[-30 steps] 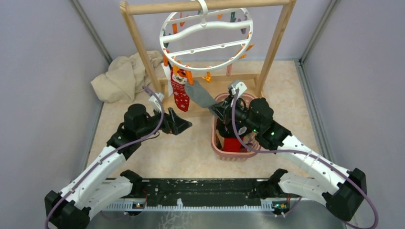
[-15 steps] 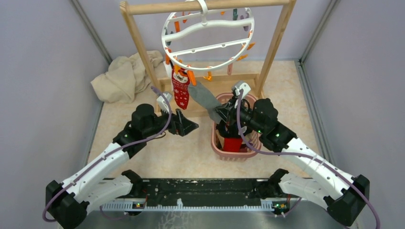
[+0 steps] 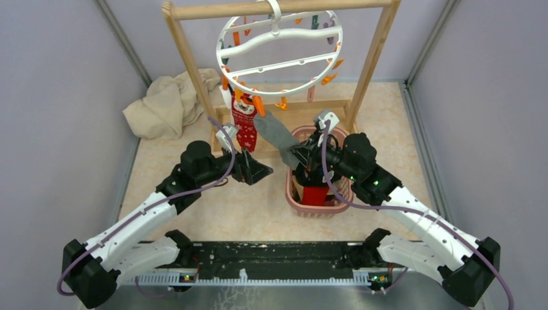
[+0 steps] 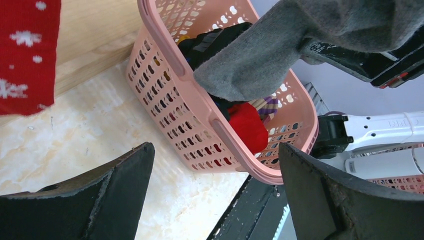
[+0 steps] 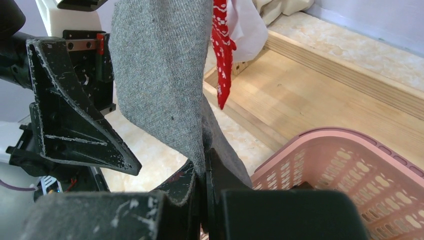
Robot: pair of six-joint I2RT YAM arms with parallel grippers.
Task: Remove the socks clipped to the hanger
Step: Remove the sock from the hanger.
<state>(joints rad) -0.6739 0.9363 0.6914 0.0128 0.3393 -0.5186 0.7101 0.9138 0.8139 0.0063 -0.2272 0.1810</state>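
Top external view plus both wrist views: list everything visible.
wooden rack: one, pale wood, behind the basket.
hanger: one, white ring, coloured clips, hung on the rack's top bar.
grey sock: one, clipped to hanger.
red sock: one, white pattern, clipped beside it.
basket: one, pink, right of centre.
socks in basket: several, black and red among them.
cloth: one, beige, heaped far left.
left gripper: open, empty, near red sock.
right gripper: shut on grey sock.

Grey sock [image 3: 274, 132], red sock [image 3: 244, 129] on hanger [image 3: 282, 65]
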